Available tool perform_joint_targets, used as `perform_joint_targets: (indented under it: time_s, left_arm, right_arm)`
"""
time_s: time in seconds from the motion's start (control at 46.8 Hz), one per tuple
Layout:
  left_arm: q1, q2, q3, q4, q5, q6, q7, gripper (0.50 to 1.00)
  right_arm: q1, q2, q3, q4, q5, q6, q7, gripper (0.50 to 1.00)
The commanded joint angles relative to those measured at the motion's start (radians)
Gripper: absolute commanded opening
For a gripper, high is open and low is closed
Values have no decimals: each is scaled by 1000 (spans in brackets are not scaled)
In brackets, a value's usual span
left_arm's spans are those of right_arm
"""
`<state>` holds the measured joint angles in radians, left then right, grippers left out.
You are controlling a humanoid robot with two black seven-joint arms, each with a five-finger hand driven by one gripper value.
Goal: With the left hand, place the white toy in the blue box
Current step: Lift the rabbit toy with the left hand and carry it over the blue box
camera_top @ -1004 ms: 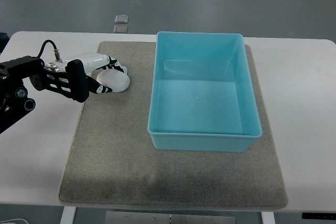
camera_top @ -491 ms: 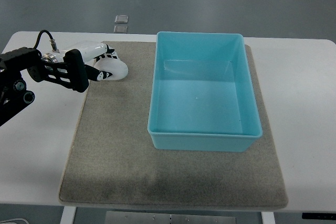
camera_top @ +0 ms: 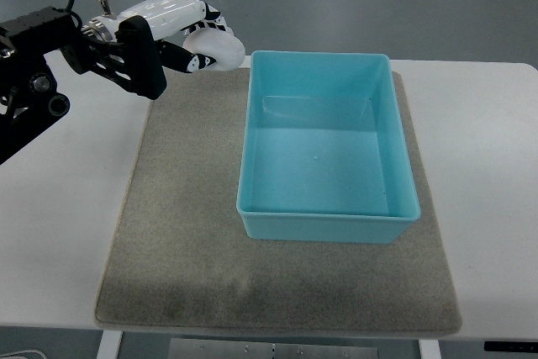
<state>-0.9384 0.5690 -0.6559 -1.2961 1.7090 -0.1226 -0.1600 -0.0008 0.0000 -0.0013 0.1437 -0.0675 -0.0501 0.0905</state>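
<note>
- at about 10 o'clock of the picture, the left hand (camera_top: pixel 195 38) reaches in from the left edge on a black, boxy, bracketed arm with a thin black cable looping over its top.
- glossy white shells cover the back of the hand, and the fingers (camera_top: pixel 192 58) are jointed in black and white segments.
- those fingers are curled around the white toy (camera_top: pixel 220 48), a smooth, rounded, dome-like lump with a soft sheen; it is held up off the surface, with part of it hidden behind the hand.
- the toy sits just beyond the mat's far edge, near the 11 o'clock corner of the blue box (camera_top: pixel 326 225) and not over its opening.
- the box is a rectangular tub of smooth, slightly shiny light-blue plastic, with rounded corners, a thin lip and sloping walls; its inside is bare.
- it stands on the right half of a grey-brown mat (camera_top: pixel 181 241), a rectangle with rounded corners and a coarse, felt-like nap.
- under the mat lies a matte white table (camera_top: pixel 59 233) with rounded corners.
- at 11 o'clock, past the table, two small square grey plates (camera_top: pixel 193 38) sit in the dull grey floor.
</note>
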Motion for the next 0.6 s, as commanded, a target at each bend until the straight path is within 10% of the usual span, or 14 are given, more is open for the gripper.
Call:
perform_joint_targets:
  time_s: [0.0,0.577]
  left_arm:
    - [-17,-55,7,-5,1,-17,0,500]
    - [-22,-247,205,0,15,-48,8,500]
  right_arm:
    - [1,0,0,-1,0,1,0,936]
    - [-1,0,0,0,0,1,0,936]
